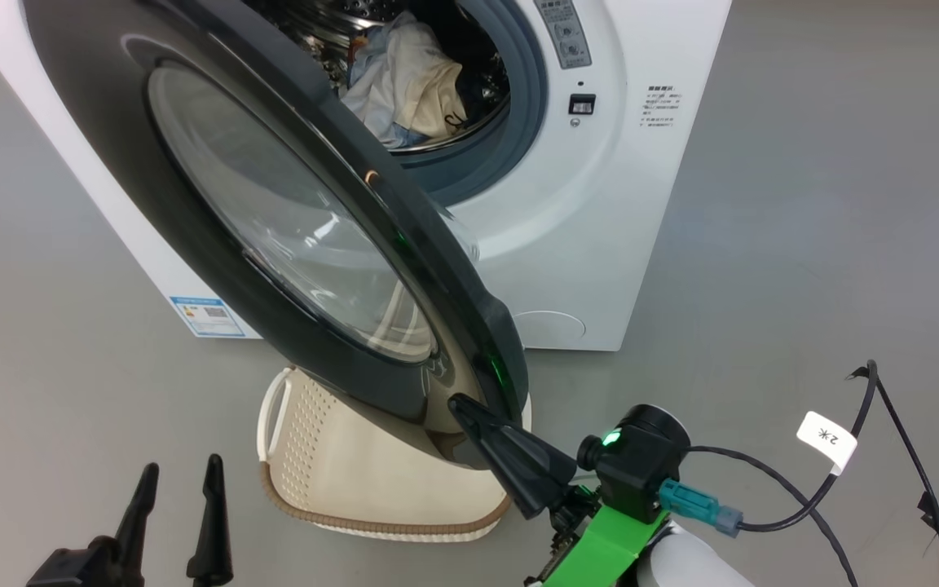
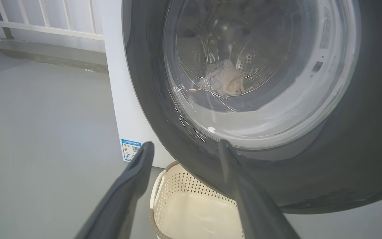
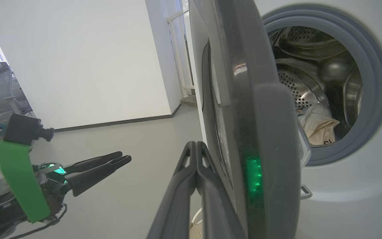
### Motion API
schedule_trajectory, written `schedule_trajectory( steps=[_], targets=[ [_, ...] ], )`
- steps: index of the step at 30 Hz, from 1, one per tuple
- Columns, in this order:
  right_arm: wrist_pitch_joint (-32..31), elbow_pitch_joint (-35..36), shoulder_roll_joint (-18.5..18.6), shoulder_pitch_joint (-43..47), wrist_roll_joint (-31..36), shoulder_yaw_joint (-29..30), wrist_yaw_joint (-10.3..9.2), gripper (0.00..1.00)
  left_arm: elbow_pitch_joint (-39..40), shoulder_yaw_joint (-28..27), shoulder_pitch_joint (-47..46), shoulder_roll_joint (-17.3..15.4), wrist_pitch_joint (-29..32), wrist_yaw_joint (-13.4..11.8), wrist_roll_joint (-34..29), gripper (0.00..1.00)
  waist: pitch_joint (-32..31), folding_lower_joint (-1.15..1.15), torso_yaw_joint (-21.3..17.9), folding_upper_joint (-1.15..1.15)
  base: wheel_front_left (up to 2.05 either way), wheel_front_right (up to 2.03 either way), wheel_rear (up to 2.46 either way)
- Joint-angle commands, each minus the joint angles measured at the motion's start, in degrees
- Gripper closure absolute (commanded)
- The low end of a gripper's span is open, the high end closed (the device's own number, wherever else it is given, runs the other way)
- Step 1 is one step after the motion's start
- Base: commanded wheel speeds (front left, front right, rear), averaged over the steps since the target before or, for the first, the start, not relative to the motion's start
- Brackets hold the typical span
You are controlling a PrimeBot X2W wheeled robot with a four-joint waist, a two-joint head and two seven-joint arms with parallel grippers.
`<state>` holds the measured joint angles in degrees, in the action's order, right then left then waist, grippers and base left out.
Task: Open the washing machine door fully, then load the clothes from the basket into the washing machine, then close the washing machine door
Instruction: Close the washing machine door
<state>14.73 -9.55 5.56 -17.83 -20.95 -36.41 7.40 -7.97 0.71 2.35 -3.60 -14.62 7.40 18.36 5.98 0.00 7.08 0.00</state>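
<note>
The washing machine (image 1: pixel 600 244), a big white box with a grey rubber gasket around a perforated steel drum, stands on the smooth grey floor (image 1: pixel 804 204). The washing machine door (image 1: pixel 290 212) stands partly open, hinged on the left, its wide glossy black rim framing a bulging bowl of clear glass. The clothes (image 1: pixel 408 81) lie crumpled inside the drum, soft cream fabric against pale blue. Below the door's near edge, the basket (image 1: pixel 298 432) sits on the floor, a rectangle of cream plastic with dotted perforated walls, a brown woven-look rim and a white loop handle; its smooth bottom shows. The right end effector (image 1: pixel 469 412) has its two long dark fingers clenched together on nothing, their tip against the outer face of the door's rim near its lower edge. The left end effector (image 1: pixel 181 469) hangs near and to the left, released, fingers parted, well apart from the door.
</note>
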Motion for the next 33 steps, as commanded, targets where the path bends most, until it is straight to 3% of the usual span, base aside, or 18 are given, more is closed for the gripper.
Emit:
schedule_trajectory(
  steps=[1, 33],
  targets=[
    [0.27, 1.29, -1.28, -1.52, -0.01, -0.52, 0.09, 1.00, 1.72, -1.68, -2.22, -0.52, -0.38, 0.09, -0.01, 0.00, 0.35, 0.00, -0.07, 0.00, 0.00, 0.00, 0.00],
    [0.27, 2.74, -0.55, -7.32, 1.72, 6.46, 0.09, 1.00, 2.94, -0.79, -4.48, -1.29, -0.38, 0.09, 0.52, 0.00, 7.54, 0.00, -0.86, 0.00, 0.00, 0.00, 0.00]
  ],
)
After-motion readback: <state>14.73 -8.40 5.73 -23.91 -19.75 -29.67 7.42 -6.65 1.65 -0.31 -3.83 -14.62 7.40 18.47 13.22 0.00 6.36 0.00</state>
